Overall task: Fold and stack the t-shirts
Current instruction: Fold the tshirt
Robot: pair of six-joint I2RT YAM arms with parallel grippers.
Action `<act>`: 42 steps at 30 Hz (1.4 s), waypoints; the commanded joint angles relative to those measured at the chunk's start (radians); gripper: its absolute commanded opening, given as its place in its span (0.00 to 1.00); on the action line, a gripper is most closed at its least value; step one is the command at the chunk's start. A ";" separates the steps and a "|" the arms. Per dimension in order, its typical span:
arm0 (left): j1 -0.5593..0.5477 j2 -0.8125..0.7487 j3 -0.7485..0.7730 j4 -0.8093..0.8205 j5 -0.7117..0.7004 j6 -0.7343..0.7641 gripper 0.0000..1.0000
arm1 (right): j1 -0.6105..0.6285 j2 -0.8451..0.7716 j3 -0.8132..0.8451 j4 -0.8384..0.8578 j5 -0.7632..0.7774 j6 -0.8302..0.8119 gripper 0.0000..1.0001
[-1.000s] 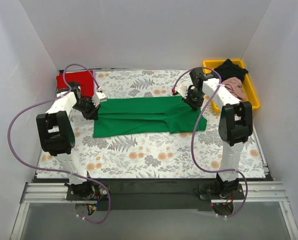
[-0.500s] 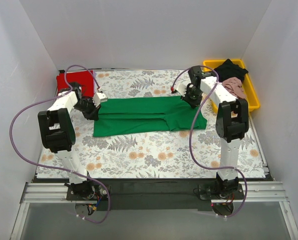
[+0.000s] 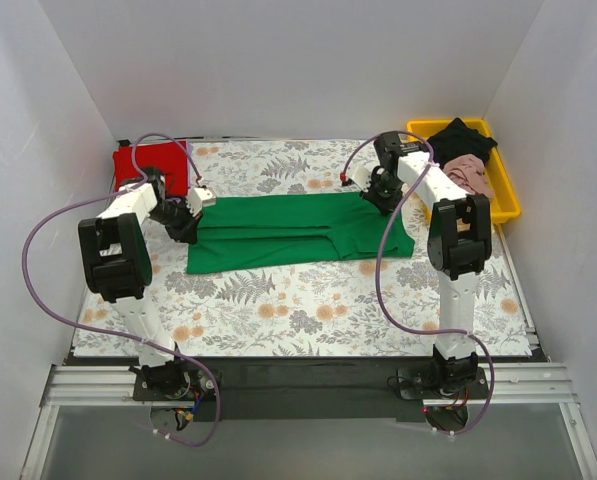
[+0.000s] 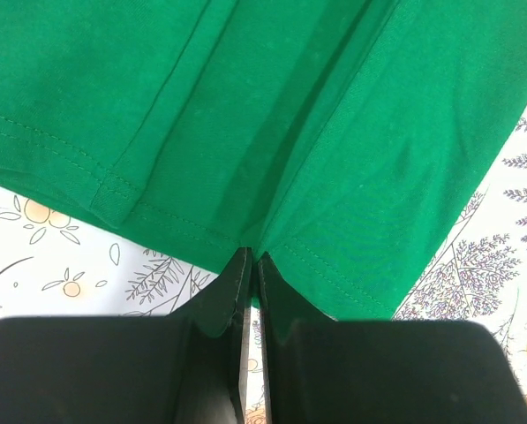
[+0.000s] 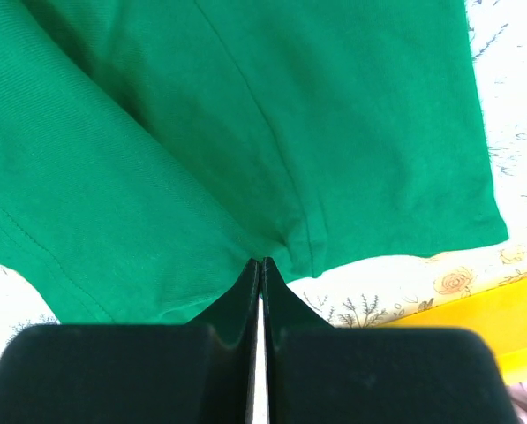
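So left gripper and right gripper each clamp tight on an end of the green t-shirt lying on the floral cloth; yellow tray holds black tee and pink tee.

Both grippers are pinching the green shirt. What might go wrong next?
1. The left gripper and right gripper each pinch only the very edge of the bright green cloth t-shirt, so it might slip out mid-fold.
2. The shirt lies in uneven, overlapping layers, so lifting it could pull them crooked and make a messy fold.
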 commanded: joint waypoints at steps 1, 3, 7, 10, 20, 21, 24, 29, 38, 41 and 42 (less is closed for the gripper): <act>0.004 -0.014 0.011 0.024 -0.015 -0.012 0.00 | -0.007 0.016 0.056 -0.013 0.018 -0.025 0.01; 0.006 -0.011 0.011 0.030 -0.020 -0.015 0.00 | -0.007 0.024 0.062 -0.013 0.022 -0.020 0.01; 0.006 -0.003 0.018 0.040 -0.023 -0.057 0.03 | -0.007 0.040 0.085 -0.013 0.041 0.016 0.01; 0.006 -0.007 0.034 0.033 -0.032 -0.121 0.20 | -0.010 0.031 0.103 -0.015 0.051 0.047 0.13; 0.020 -0.224 -0.025 0.017 0.087 -0.351 0.45 | -0.171 -0.202 -0.042 -0.094 -0.158 0.228 0.42; 0.021 -0.236 -0.041 0.019 0.100 -0.398 0.45 | -0.184 -0.217 -0.073 -0.096 -0.176 0.256 0.41; 0.014 -0.256 -0.080 0.022 0.109 -0.457 0.45 | -0.234 -0.240 -0.160 -0.093 -0.233 0.309 0.41; 0.011 -0.253 -0.153 0.066 0.095 -0.548 0.45 | -0.253 -0.223 -0.251 -0.062 -0.276 0.372 0.41; -0.002 -0.212 -0.250 0.133 0.055 -0.632 0.45 | -0.253 -0.219 -0.384 0.053 -0.275 0.415 0.43; -0.002 -0.181 -0.270 0.140 0.015 -0.656 0.45 | -0.253 -0.210 -0.423 0.079 -0.274 0.420 0.42; -0.002 -0.173 -0.276 0.140 -0.003 -0.661 0.44 | -0.251 -0.207 -0.440 0.082 -0.273 0.417 0.39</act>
